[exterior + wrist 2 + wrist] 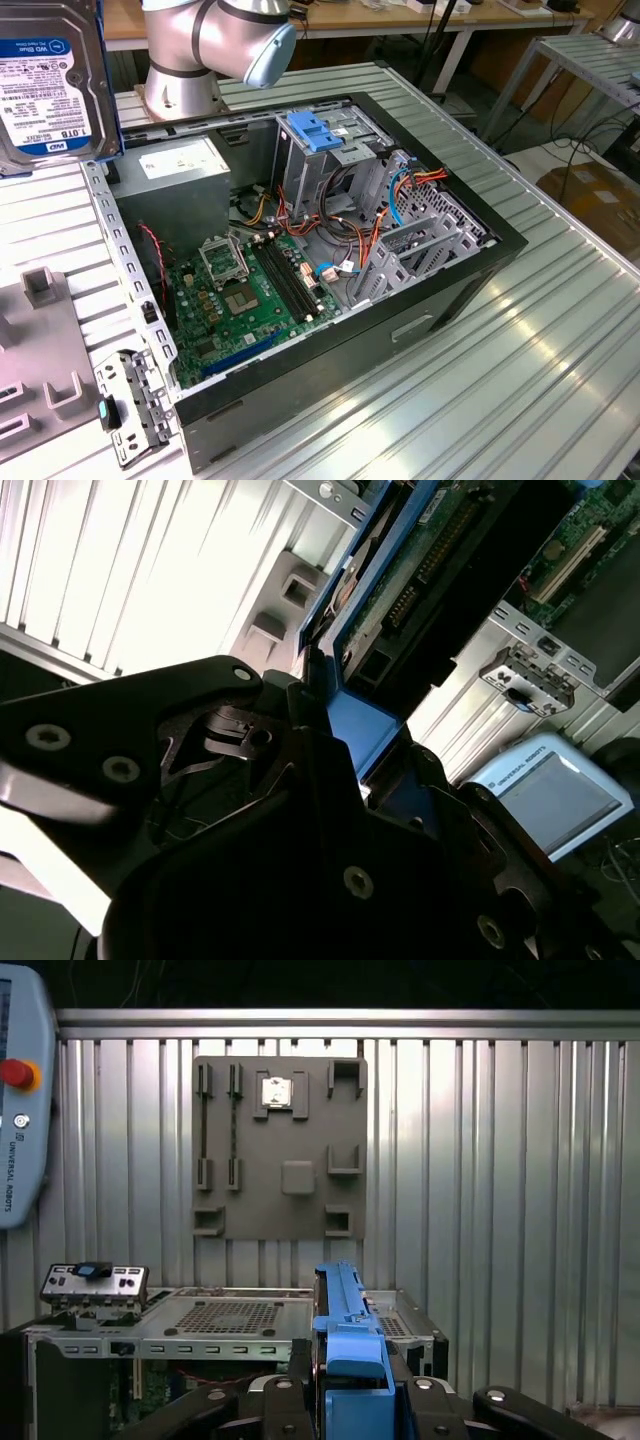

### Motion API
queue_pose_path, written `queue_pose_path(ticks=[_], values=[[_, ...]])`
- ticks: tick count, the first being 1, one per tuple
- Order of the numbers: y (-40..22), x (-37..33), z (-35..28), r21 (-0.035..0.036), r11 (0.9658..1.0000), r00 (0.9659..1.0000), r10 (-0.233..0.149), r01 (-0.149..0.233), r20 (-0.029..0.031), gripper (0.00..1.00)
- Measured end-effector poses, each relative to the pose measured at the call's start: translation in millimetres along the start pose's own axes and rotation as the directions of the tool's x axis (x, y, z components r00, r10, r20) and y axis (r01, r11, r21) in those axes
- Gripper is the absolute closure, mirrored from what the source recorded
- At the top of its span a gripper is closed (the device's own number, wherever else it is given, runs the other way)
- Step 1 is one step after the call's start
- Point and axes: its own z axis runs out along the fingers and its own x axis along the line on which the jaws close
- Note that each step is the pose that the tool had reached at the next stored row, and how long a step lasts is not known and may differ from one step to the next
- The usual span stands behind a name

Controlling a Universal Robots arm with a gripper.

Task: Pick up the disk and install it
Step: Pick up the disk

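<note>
Disk (50,70) off the surface and up in the air, at about ten o'clock from the open computer case (480,250) in the exterior view, label side toward the camera. Held by the gripper (345,1398): in both wrist views, black jaws closed on the blue rail at one edge of the disk. So, pick-up part judged as done.

Install part not yet done: drive cage (335,170) with its light-blue latch (318,130), at about twelve o'clock inside the case, without the disk in it and well apart from it. Inside the case also a green motherboard (245,290) at about seven o'clock and a grey power supply (175,165) at about ten o'clock.

Underneath, a ribbed metal surface (540,370), bright under the light; on it a grey fixture plate (40,390) at about nine o'clock from the case. Around, the arm base (215,45) at twelve o'clock, wooden benches behind, cables and a cardboard box (590,200) on the floor at two o'clock.
</note>
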Motion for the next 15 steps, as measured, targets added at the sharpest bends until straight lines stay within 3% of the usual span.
queue_pose_path(ticks=[8, 15], values=[[-5.1, 8.6, 0.3, 0.0, 1.0, 1.0, 0.0, 0.0, 0.0, 0.63], [-18.5, 9.7, 0.7, 0.0, 1.0, 1.0, 0.0, 0.0, 0.0, 0.63]])
